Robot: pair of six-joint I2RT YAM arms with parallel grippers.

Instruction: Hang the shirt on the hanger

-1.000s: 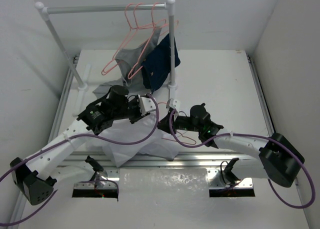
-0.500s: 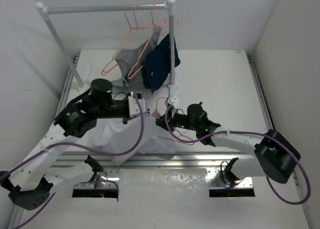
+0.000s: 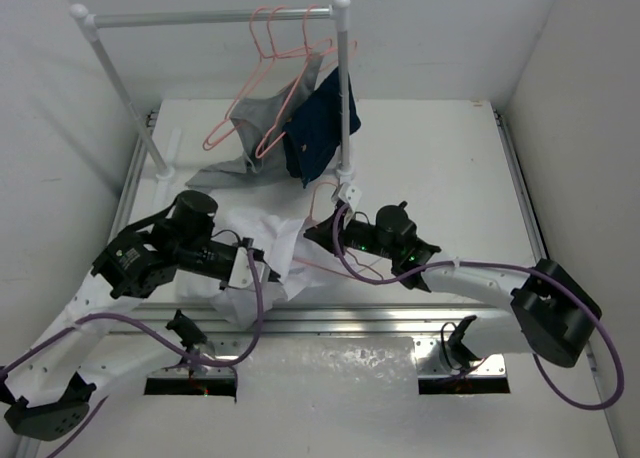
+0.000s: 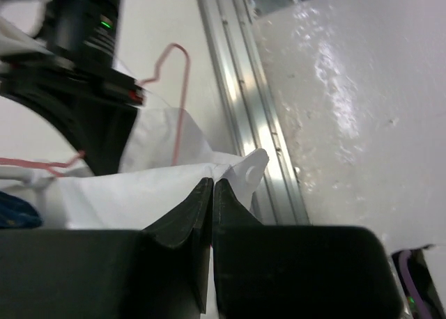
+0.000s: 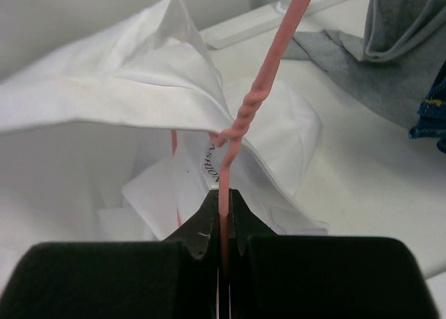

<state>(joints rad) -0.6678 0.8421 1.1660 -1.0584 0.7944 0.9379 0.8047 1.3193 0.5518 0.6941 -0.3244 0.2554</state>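
Dark letters "ASHION" printed sideways on a white label (image 5: 210, 166) inside the shirt (image 5: 104, 89), just beside the hanger (image 5: 261, 89) wire, the word's beginning not seen, no other text readable.

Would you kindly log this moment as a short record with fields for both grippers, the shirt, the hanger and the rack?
left gripper: shut on the shirt's edge
right gripper: shut on the hanger's wire, below the twist
shirt: white, crumpled on the table between the arms
hanger: pink, partly within the shirt's folds
rack: carries spare hangers, grey garment, navy garment
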